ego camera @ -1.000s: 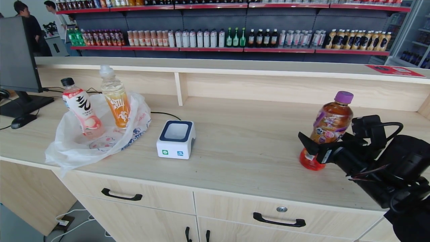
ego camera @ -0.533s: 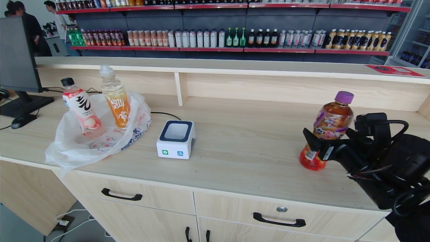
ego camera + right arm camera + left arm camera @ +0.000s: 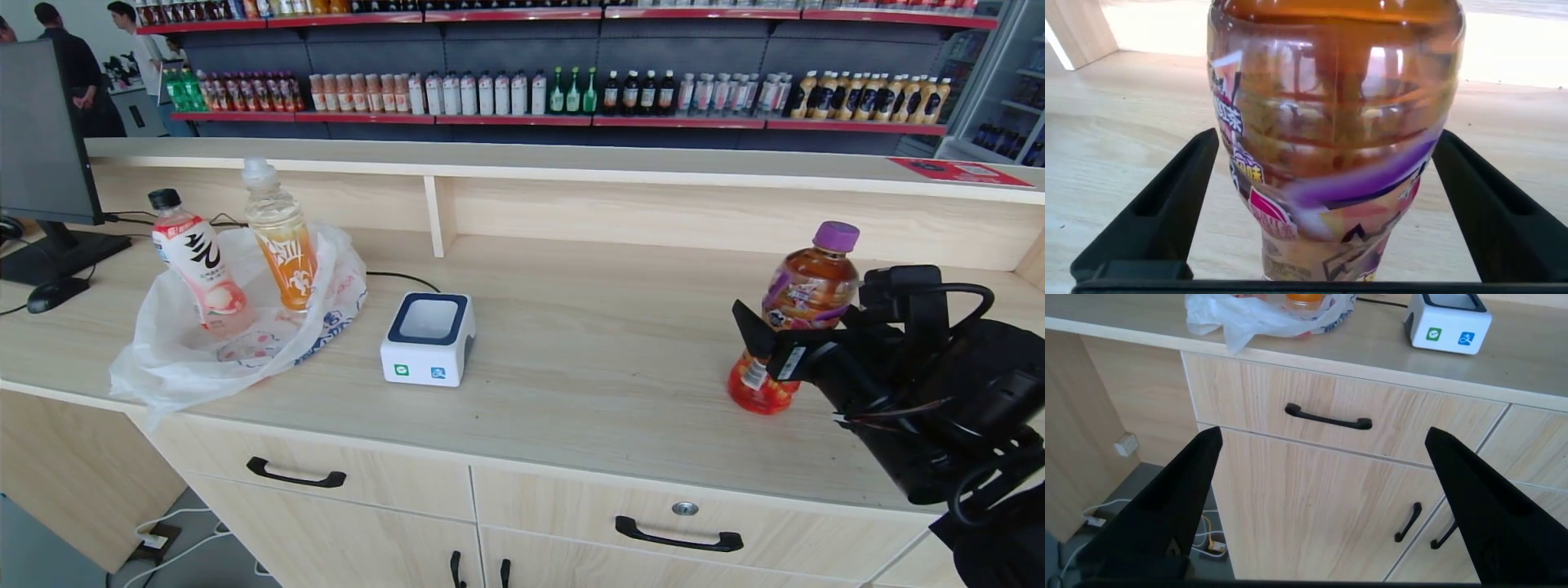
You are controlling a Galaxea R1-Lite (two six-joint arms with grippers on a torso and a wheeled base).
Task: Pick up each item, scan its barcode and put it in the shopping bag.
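Observation:
A tea bottle [image 3: 804, 302] with a purple cap stands upright on the counter's right side. My right gripper [image 3: 788, 343] is open around its lower half, one finger on each side. The right wrist view has the bottle [image 3: 1331, 122] close up between the two fingers of that gripper [image 3: 1327, 147]. The white plastic shopping bag [image 3: 163, 359] lies at the left and holds a pink-labelled bottle [image 3: 196, 265] and an orange-labelled bottle [image 3: 282, 241]. The white barcode scanner [image 3: 429, 336] sits mid-counter. My left gripper [image 3: 1323, 437] hangs open below the counter, facing the cabinet front.
A monitor [image 3: 41, 131] and a mouse [image 3: 53, 294] stand at the far left. A raised wooden ledge [image 3: 571, 180] runs along the back of the counter. In the left wrist view a drawer handle [image 3: 1327, 418] lies ahead, with the scanner [image 3: 1449, 322] and the bag [image 3: 1241, 318] above.
My right gripper has shifted slightly upward. The bottle stays on the counter.

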